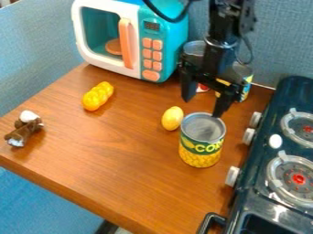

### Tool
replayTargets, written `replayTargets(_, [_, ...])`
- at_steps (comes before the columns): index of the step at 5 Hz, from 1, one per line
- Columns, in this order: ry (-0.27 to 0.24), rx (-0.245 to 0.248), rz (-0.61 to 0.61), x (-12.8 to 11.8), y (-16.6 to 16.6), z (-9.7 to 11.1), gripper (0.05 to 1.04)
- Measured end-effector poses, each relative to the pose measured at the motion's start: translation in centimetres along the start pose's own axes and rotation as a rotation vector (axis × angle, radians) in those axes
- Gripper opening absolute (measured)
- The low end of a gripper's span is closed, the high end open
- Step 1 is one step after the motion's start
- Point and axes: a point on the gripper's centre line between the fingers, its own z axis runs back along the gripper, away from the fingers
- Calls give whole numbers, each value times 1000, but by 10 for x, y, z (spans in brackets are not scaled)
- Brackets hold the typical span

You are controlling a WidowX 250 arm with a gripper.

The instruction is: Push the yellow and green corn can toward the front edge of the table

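The black gripper (pixel 203 104) hangs down right of the view's centre with its two fingers spread apart and nothing between them. Its right fingertip is close to the back rim of an open-topped corn can (pixel 201 141), which stands upright; whether they touch, I cannot tell. Just left of the can lies a smooth yellow egg-shaped piece (pixel 172 118). Behind the gripper stand a can (pixel 194 47) and another can with a yellow and blue label (pixel 245 78), both partly hidden by the arm.
A teal and white toy microwave (pixel 168 34) stands at the back. A bumpy yellow toy (pixel 98 96) lies in front of it, and a brown and white toy (pixel 24 129) near the table's left edge. The black stove (pixel 260 203) borders the wooden table (pixel 116 160) on the right.
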Motion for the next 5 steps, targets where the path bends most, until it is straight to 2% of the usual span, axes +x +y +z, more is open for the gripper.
replayTargets(1, [-36, -10, 66, 9, -9, -8, 1001])
replayTargets(3, [-96, -10, 155, 22, -8, -6, 1001])
replayTargets(4, [-81, 15, 155, 21, -6, -14, 1001])
replayTargets(5, [-35, 35, 161, 4, -4, -33, 1001])
